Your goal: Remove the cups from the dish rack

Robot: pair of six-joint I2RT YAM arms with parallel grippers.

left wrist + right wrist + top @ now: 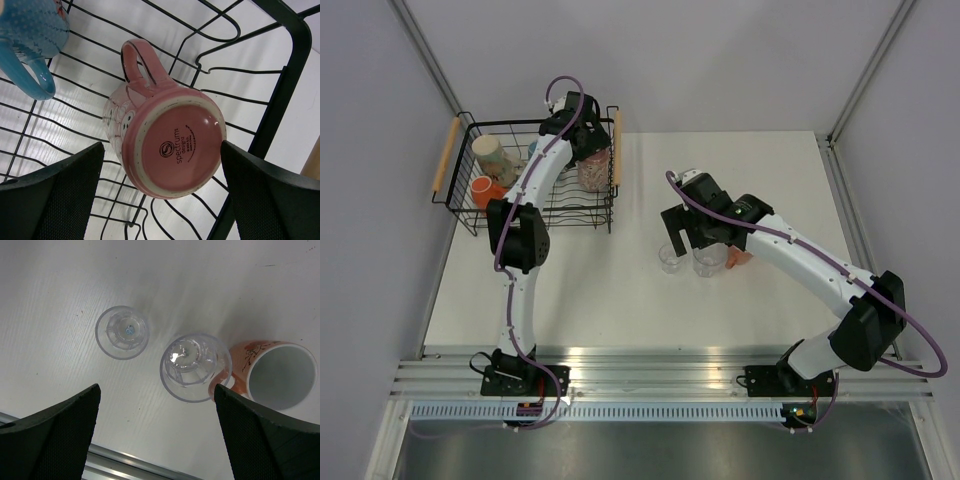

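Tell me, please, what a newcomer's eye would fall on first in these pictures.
A pink mug sits in the black dish rack, its stamped base towards the wrist camera, between the open left jaws. On the white table, under the open right jaws, two clear cups sit beside an orange mug.

White table [620, 290], ribbed aluminium rail along its near edge [660, 365], pale grey walls [360, 200]
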